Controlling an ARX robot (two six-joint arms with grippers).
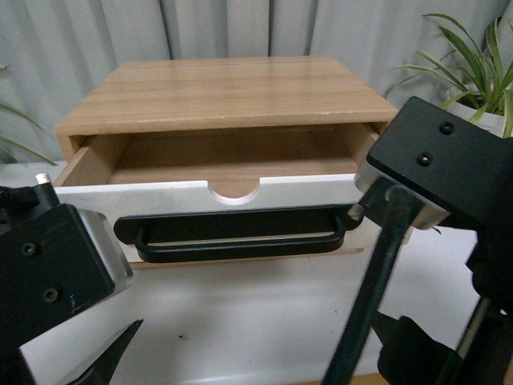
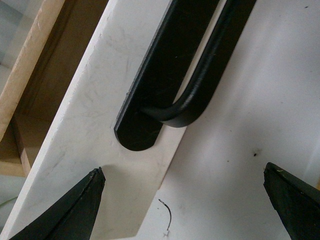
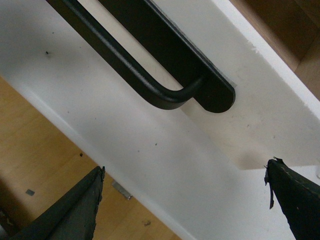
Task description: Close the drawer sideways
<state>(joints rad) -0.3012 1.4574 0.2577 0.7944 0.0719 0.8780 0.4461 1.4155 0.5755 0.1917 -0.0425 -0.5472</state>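
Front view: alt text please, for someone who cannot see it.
A wide white-fronted drawer with a black bar handle stands pulled open from a light wood cabinet. The robot's left arm and right arm sit close in front of its two ends.

The light was soft and rather dim, with a cool grey tone in the front view. It seemed to come from above, because the drawer [image 1: 184, 195] was darker deep inside and its front panel gave a faint shadow on the white table [image 1: 240, 321] below it. There was no hard glare, only a weak shine along the black handle [image 1: 236, 233]. All pictures were a little grainy, and the fingertips [image 2: 70, 215] closest to the wrist cameras looked slightly out of focus.
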